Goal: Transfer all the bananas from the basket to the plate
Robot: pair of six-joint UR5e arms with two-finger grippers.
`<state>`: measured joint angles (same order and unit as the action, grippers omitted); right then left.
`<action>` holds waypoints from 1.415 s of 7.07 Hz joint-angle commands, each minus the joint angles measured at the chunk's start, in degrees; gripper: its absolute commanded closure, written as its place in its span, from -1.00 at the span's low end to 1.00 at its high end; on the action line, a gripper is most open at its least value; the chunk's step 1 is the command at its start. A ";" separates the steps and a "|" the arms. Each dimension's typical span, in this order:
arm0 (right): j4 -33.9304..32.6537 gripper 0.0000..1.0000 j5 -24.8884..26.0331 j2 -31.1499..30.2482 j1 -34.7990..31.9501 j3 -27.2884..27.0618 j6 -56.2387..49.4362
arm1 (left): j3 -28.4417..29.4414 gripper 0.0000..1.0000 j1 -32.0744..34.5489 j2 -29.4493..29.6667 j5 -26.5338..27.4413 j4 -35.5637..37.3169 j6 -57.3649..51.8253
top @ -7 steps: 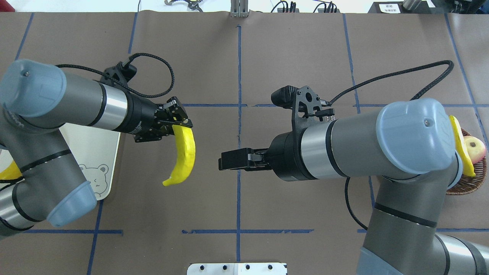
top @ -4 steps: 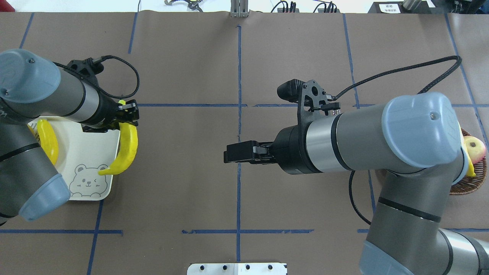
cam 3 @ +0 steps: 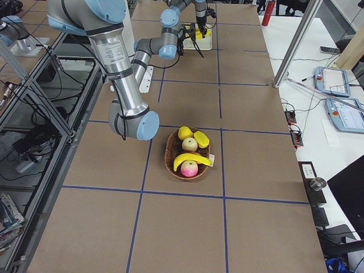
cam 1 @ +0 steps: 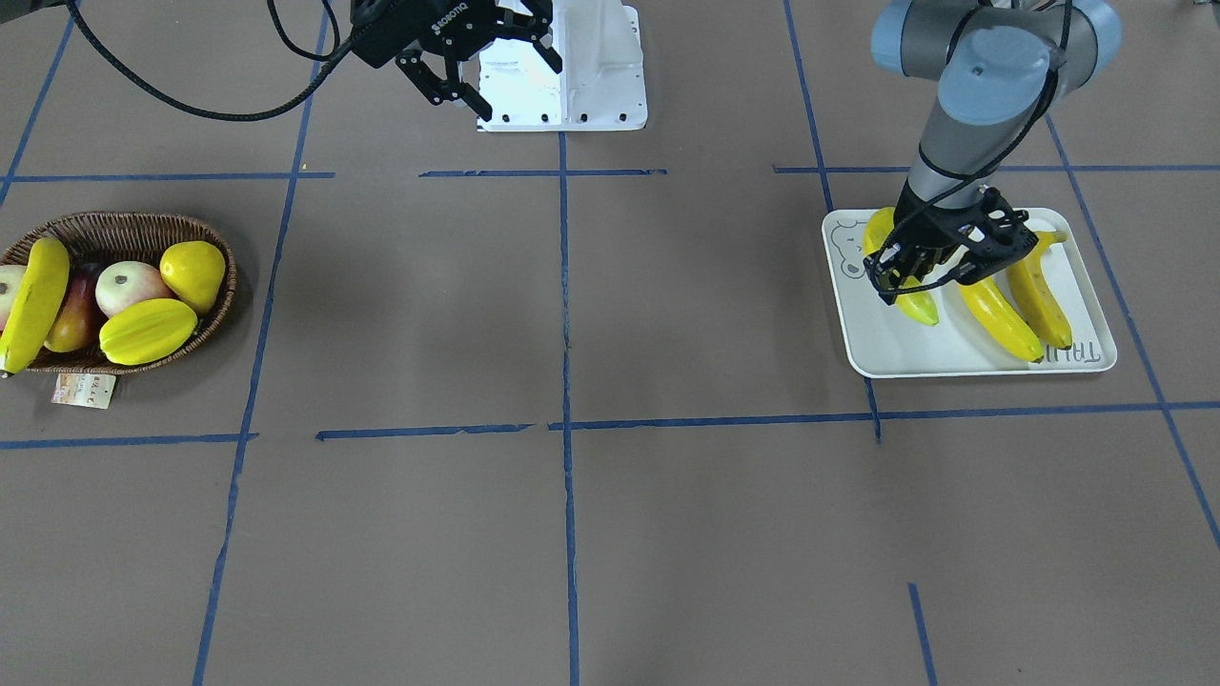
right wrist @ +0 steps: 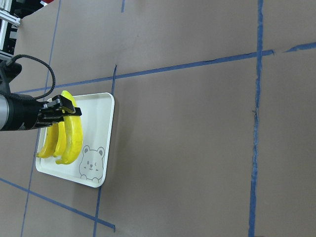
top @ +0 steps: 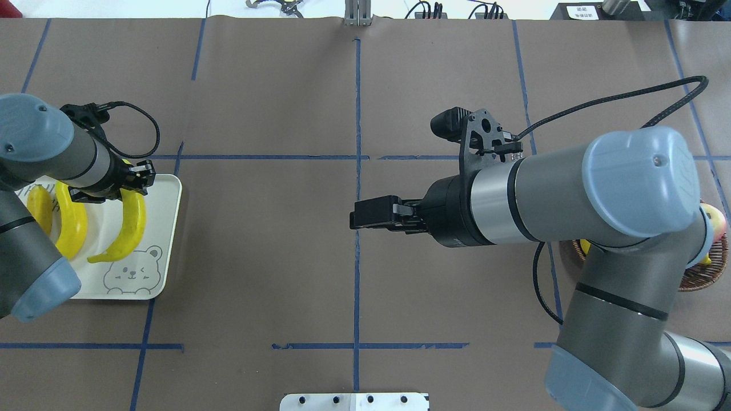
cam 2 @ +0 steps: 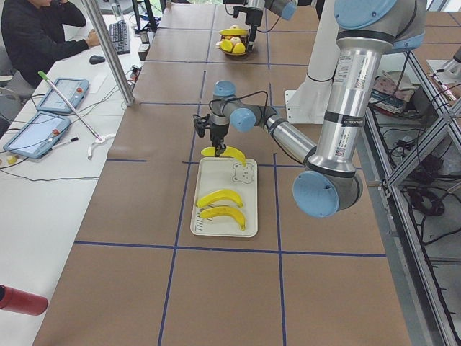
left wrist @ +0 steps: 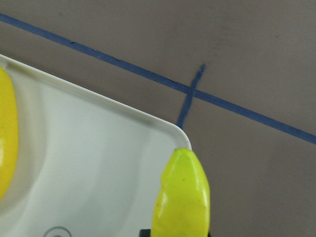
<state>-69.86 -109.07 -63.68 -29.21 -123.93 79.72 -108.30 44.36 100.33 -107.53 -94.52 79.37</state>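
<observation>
My left gripper (top: pixel 132 184) is shut on the top end of a yellow banana (top: pixel 127 227) that hangs over the side of the white bear plate (top: pixel 167 228) nearer the table's middle. Whether it touches the plate I cannot tell. Two more bananas (cam 1: pixel 996 314) (cam 1: pixel 1041 293) lie side by side on the plate (cam 1: pixel 896 345). The left wrist view shows the held banana's tip (left wrist: pixel 182 197) above the plate's corner (left wrist: pixel 98 158). One banana (cam 1: pixel 33 300) rests across the brown wicker basket (cam 1: pixel 124 224). My right gripper (cam 1: pixel 519 90) hovers open and empty near the table's middle.
Also in the basket are a star fruit (cam 1: pixel 148 329), a yellow pear-shaped fruit (cam 1: pixel 193 272), an apple (cam 1: pixel 129 286) and a red fruit (cam 1: pixel 67 319). A paper tag (cam 1: pixel 84 389) lies beside it. A person (cam 2: pixel 36 36) sits at a side table with tablets.
My left arm has carried the banana leftwards from the table's middle to over the plate. My right arm has drawn back a little to the right, gripper still open.
</observation>
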 commanded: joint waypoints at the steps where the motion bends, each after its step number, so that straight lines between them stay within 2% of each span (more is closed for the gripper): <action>1: -0.01 -1.00 -0.09 -0.83 -0.85 -0.08 0.17 | 2.82 1.00 0.11 -1.53 2.05 -0.05 -0.01; 2: -0.01 -1.00 -0.09 -1.36 -1.03 -0.25 0.17 | 3.96 1.00 0.03 -1.97 3.45 -0.05 -0.09; 3: -0.01 -1.00 -0.09 -1.71 -1.12 -0.43 0.17 | 5.27 0.87 0.02 -2.06 3.90 -0.22 -0.09; 4: -0.01 -1.00 -0.09 -2.15 -1.12 -0.52 0.17 | 5.46 -0.98 -0.32 -2.33 4.00 -0.40 -0.44; 6: -0.97 -1.00 -0.26 -4.77 -2.86 -1.13 0.17 | 3.37 -1.00 0.02 -2.77 4.35 -0.75 -3.68; 7: -4.98 -1.00 0.00 -7.66 -3.31 -3.57 0.26 | -1.00 -1.00 0.02 -2.33 3.91 0.03 -4.48; 9: -13.51 -1.00 6.38 -15.64 -3.58 -9.64 0.61 | -6.82 -1.00 0.11 -0.76 -3.62 0.74 -3.88; 10: -14.42 -1.00 8.50 -20.91 -3.75 -10.01 0.00 | -8.49 -1.00 0.11 0.65 -3.91 0.83 -3.61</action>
<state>-81.71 -103.60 -78.68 -32.76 -132.36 80.16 -114.29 44.45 99.49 -109.79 -93.88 75.43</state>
